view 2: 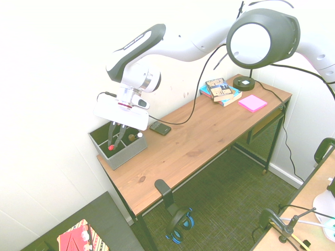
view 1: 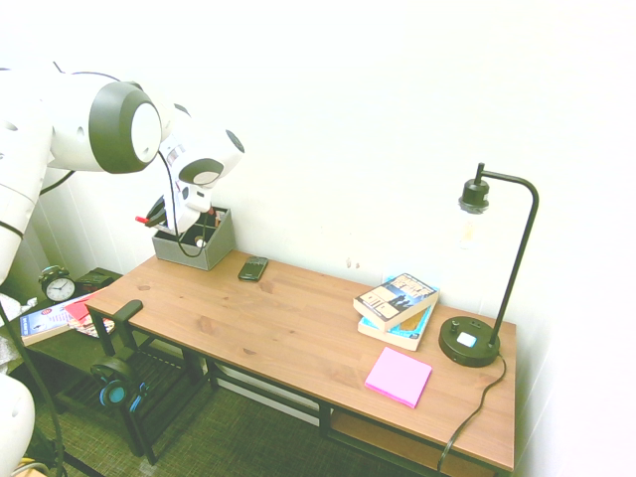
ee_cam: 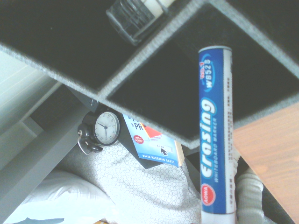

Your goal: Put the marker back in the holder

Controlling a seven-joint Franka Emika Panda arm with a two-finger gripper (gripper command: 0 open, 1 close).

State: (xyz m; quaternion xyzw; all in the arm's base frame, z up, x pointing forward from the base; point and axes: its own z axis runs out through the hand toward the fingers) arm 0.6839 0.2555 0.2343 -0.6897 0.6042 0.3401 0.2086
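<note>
arm (view 2: 172, 44) stretched out — wrist angled down | fingers (view 2: 111, 137) clamped together

Desk (view 1: 298, 328): wood-grain top, warm brown, smooth w/ low sheen, on matt black metal frame. Holder (view 2: 121, 151): grey felt-like cloth, fuzzy matt walls; dark inside in wrist view. Marker (ee_cam: 216, 135): glossy plastic barrel w/ printed blue-white label. Arm shell: glossy white plastic, black joint rings. Lamp (view 1: 475, 341): matt black metal base and stem. Sticky pad (view 1: 398, 377): matt pink paper. Books (view 1: 397, 306): glossy paper covers. Phone (view 1: 252, 268): dark, shiny face. Floor: rough woven carpet.
</note>
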